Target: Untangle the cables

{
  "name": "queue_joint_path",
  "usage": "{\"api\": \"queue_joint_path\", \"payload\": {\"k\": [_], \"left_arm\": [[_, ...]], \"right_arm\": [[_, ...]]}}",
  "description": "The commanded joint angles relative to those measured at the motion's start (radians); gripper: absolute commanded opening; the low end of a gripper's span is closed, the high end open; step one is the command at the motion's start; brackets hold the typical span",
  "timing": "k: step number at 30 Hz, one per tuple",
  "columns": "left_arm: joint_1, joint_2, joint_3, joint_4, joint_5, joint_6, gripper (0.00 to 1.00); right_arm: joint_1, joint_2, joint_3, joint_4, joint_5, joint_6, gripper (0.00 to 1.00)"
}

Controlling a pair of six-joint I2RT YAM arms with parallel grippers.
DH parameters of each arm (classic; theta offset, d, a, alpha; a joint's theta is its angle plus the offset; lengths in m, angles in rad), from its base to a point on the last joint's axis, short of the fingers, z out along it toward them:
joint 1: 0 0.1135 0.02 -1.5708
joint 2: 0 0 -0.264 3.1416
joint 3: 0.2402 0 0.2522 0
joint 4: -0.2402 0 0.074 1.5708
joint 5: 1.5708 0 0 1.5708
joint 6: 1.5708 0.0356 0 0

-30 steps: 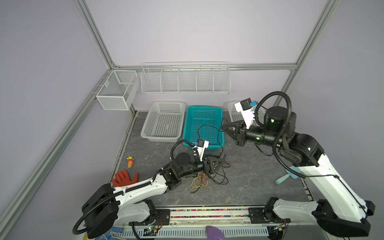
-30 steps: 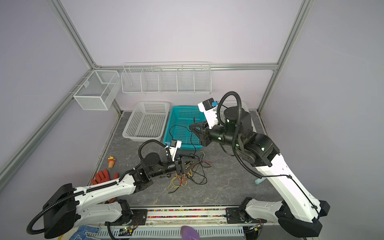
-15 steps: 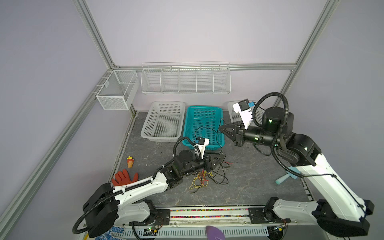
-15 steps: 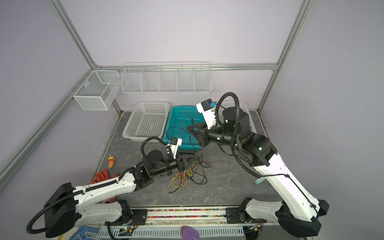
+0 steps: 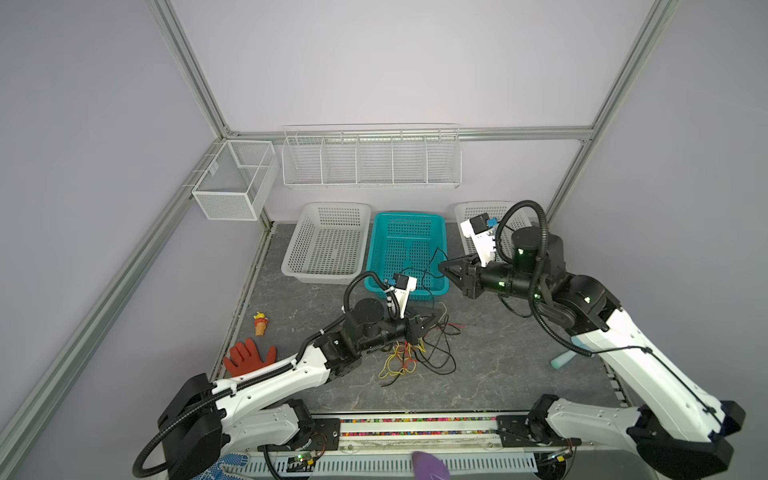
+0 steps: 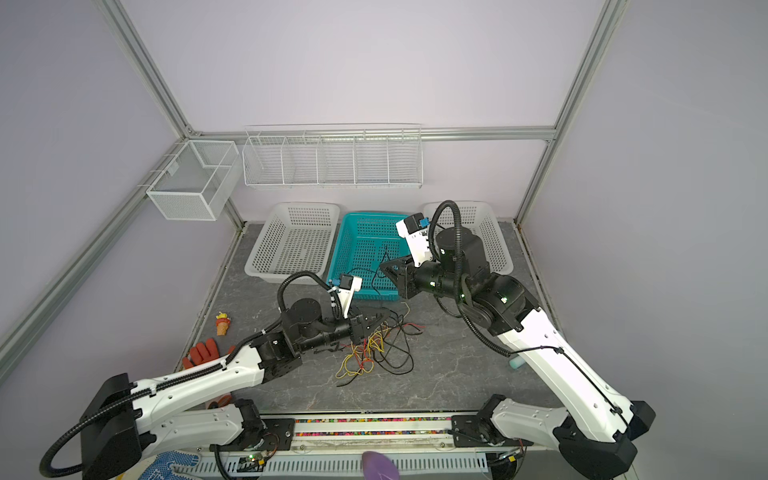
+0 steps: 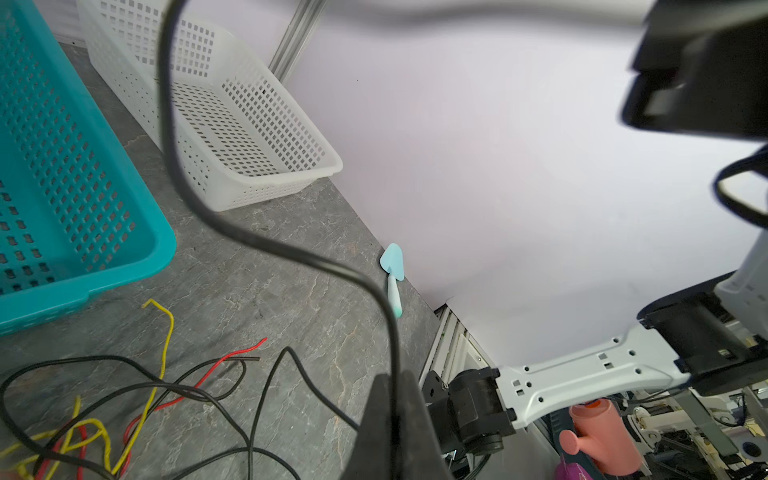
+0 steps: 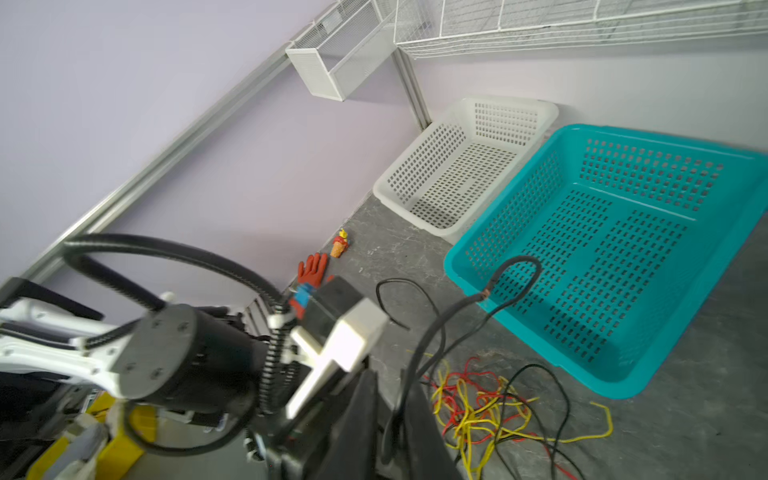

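In the wrist views, the left gripper (image 7: pixel 395 380) is seen clamped on a black cable (image 7: pixel 266 245), the right gripper (image 8: pixel 388 380) being shown slightly parted around a black strand (image 8: pixel 440 324).

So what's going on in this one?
Two robot arms are working on a tangle of cables on the table. The left gripper is shut on a black cable rising from the pile. The right gripper has a black cable between its jaws, which stand slightly apart. The red and yellow ones lie knotted.
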Motion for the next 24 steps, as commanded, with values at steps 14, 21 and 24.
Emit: {"api": "queue_joint_path", "payload": {"k": [14, 21, 24], "left_arm": [[0.094, -0.120, 0.534, -0.609, -0.168, -0.027, 0.00], [0.106, -0.063, 0.743, -0.727, -0.202, -0.008, 0.00], [0.110, -0.046, 0.804, -0.748, -0.210, -0.006, 0.00]], "right_arm": [[-0.117, -0.171, -0.344, 0.145, -0.102, 0.043, 0.66], [-0.031, -0.157, -0.529, 0.320, -0.217, 0.025, 0.67], [0.063, -0.111, -0.543, 0.342, -0.174, -0.024, 0.68]]}}
